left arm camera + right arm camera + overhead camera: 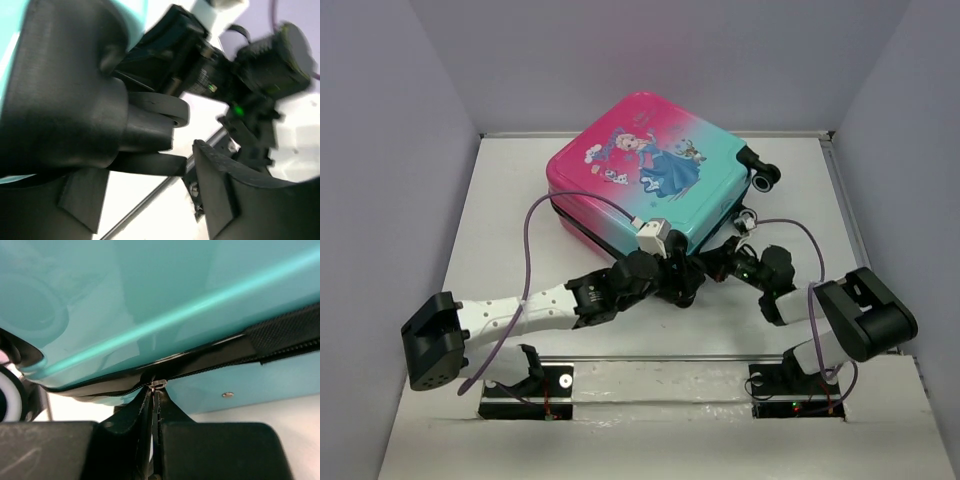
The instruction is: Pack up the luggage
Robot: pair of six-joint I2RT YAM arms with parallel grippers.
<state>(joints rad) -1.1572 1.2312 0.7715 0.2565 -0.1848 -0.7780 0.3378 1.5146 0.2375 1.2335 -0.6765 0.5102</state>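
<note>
The luggage [650, 170] lies flat on the white table, printed side up, pink at the left and teal at the right. Both grippers meet at its near teal edge. My right gripper [717, 262] is shut on the small metal zipper pull [158, 385] in the black zipper band [210, 357], with the teal shell [150, 295] filling the right wrist view. My left gripper [680, 287] sits just left of it. In the left wrist view the left gripper [167, 187] has its fingers around a black wheel of the luggage, facing the right arm's wrist [240, 75].
Black wheels [763, 176] stick out at the luggage's right end, and one wheel [7, 401] shows beside my right fingers. Purple cables [530, 250] loop over both arms. Grey walls [400, 180] close in the table on three sides.
</note>
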